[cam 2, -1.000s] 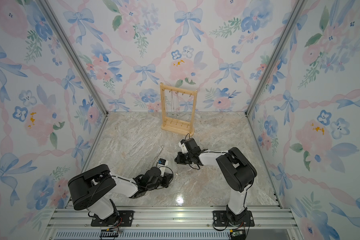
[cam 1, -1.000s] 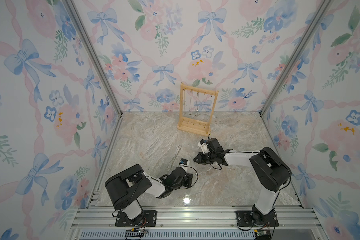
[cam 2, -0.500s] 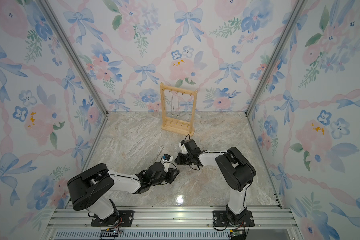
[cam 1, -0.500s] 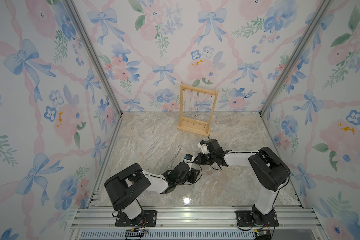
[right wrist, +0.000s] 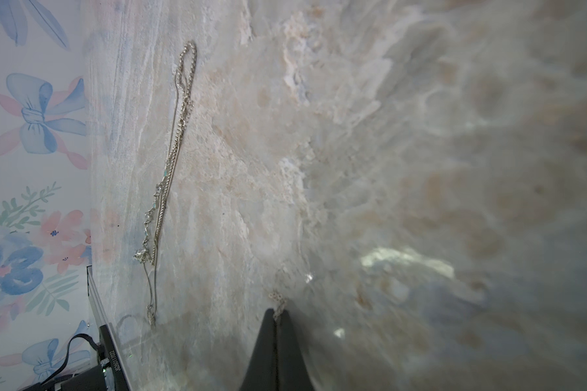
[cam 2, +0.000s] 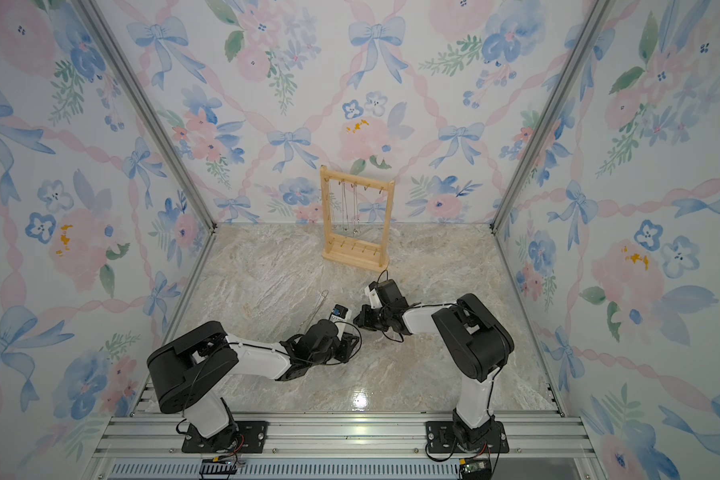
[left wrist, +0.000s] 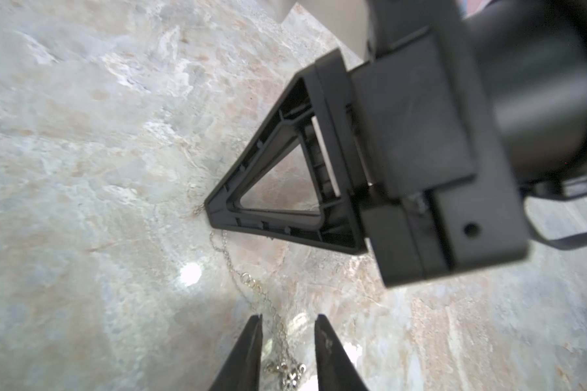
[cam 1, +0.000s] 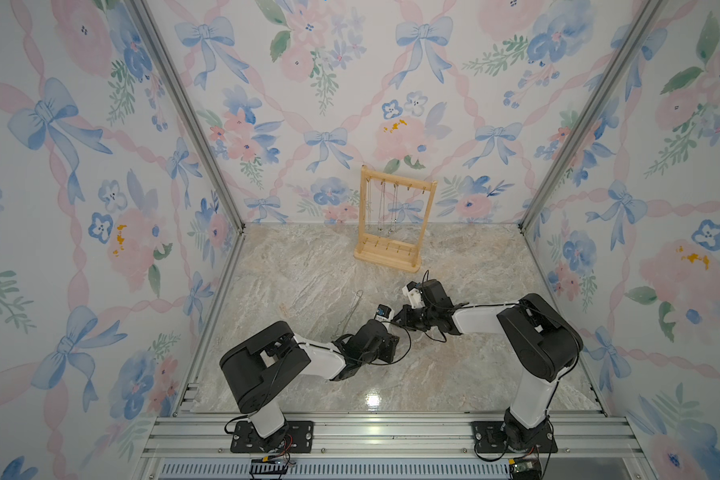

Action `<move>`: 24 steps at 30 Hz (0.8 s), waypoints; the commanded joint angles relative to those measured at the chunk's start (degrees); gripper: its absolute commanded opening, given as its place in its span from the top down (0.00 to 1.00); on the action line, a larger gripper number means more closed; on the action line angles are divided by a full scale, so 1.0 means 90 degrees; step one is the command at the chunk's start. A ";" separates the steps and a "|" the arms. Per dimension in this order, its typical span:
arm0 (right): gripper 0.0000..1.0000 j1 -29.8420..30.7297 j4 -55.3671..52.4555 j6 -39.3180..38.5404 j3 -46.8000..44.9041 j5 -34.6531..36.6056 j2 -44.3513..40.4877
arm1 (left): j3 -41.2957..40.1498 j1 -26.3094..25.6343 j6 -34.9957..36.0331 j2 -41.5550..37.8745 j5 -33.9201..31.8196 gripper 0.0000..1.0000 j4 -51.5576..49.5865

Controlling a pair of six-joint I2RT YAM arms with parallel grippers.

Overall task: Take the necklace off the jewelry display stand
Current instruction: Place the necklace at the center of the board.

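The jewelry display stand (cam 1: 395, 220) (cam 2: 356, 220), a light-wood frame, stands at the back with thin chains hanging from its top bar. A fine silver necklace (left wrist: 251, 287) lies on the marble floor. One end is pinched in my right gripper (right wrist: 278, 313) (left wrist: 210, 208), which is shut on the chain. The chain runs from there to its pendant (left wrist: 288, 370), which lies between the fingers of my left gripper (left wrist: 288, 320). That gripper is open, with a finger either side of the chain and touching neither. Both grippers (cam 1: 393, 338) (cam 1: 404, 316) sit low and close together at mid-floor.
A second, thicker necklace (right wrist: 170, 169) (cam 1: 352, 309) (cam 2: 319, 307) lies stretched out on the floor left of the grippers. Floral walls close in three sides. An aluminium rail (cam 1: 371, 432) carries both arm bases along the front.
My left arm has reached to the right, bringing its gripper close to the right one, and its jaws have parted. The right arm has barely moved.
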 commanded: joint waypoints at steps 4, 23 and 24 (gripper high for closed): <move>1.00 -0.0117 0.0344 0.0200 -0.0166 -0.0166 -0.0110 | 0.0370 -0.0178 0.0339 0.0341 -0.0421 0.70 -0.0633; 1.00 -0.0197 0.0633 0.0339 -0.0320 -0.0294 -0.0110 | 0.0128 -0.0546 0.0156 0.0332 -0.1101 0.77 -0.1329; 1.00 -0.0197 0.0634 0.0339 -0.0307 -0.0289 -0.0110 | 0.0077 -0.0548 0.0123 0.0311 -0.1076 0.78 -0.1329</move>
